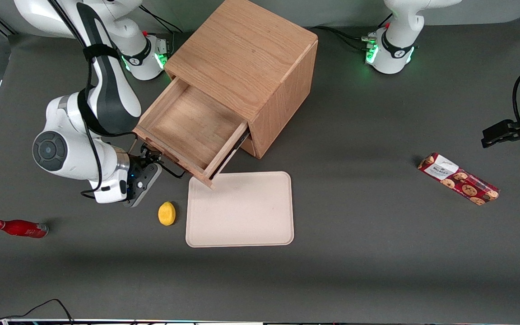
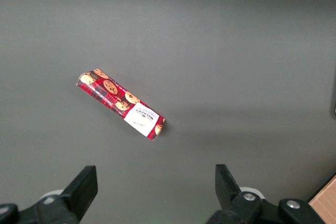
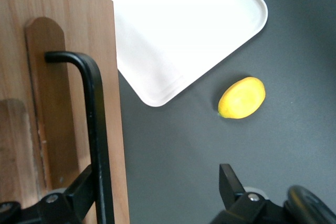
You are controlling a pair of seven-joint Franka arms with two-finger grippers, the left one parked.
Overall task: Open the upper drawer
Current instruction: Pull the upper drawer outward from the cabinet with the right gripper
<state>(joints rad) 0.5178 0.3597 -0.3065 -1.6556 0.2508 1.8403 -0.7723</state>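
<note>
The oak cabinet (image 1: 242, 58) stands at the back of the table. Its upper drawer (image 1: 188, 126) is pulled well out, and its inside is bare wood. My right gripper (image 1: 149, 159) is just in front of the drawer's front panel, at the thin black handle (image 1: 172, 171). In the right wrist view the gripper (image 3: 157, 187) is open with its jaws wide apart. The black handle (image 3: 95, 129) on the drawer front (image 3: 68, 77) runs close past one finger (image 3: 84, 187). The other finger (image 3: 228, 182) is over bare table. Nothing is held.
A cream tray (image 1: 242, 212) lies right in front of the open drawer, its corner under the drawer's corner; it also shows in the right wrist view (image 3: 184, 35). A yellow lemon (image 1: 166, 213) (image 3: 241, 98) lies beside the tray. A red bottle (image 1: 18, 228) lies toward the working arm's end. A cookie box (image 1: 458, 178) (image 2: 121, 103) lies toward the parked arm's end.
</note>
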